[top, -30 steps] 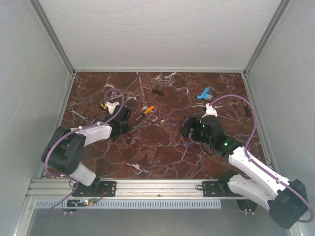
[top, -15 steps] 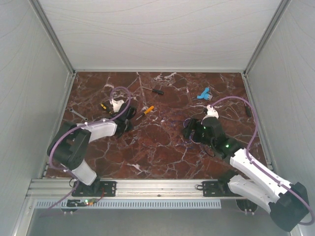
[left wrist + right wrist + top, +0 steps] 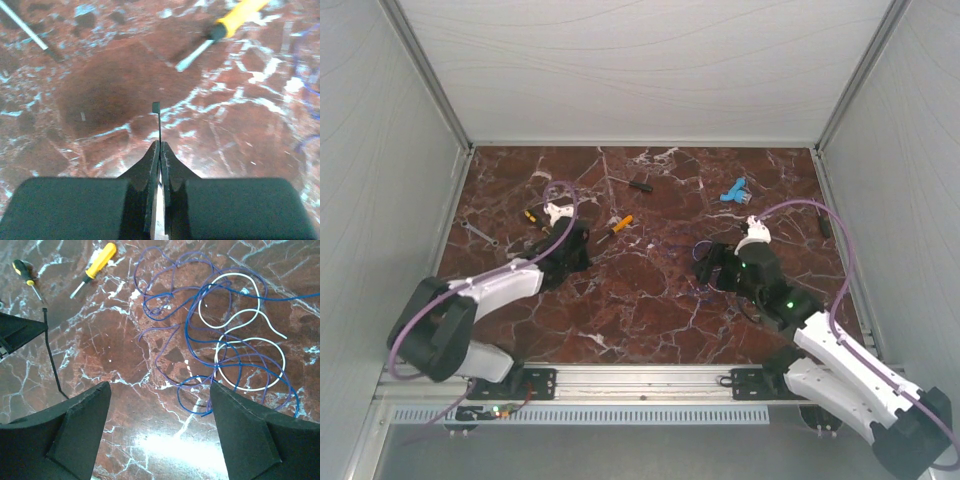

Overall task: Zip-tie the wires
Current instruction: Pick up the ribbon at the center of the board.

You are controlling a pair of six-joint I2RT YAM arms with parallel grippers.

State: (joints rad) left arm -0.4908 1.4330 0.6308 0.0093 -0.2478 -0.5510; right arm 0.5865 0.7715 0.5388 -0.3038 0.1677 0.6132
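Our left gripper [image 3: 159, 149] is pinched tight on a thin black zip tie [image 3: 159, 125] that sticks out ahead of it. Our right gripper [image 3: 160, 386] is spread wide and holds nothing. The wires [image 3: 220, 342] lie on the marble table [image 3: 100, 350] just beyond its fingertips, mostly toward the right finger. Since a second ago our left arm has stretched further toward the centre. A yellow-handled screwdriver [image 3: 96, 267] lies near; the side walls [image 3: 380, 150] stand well apart
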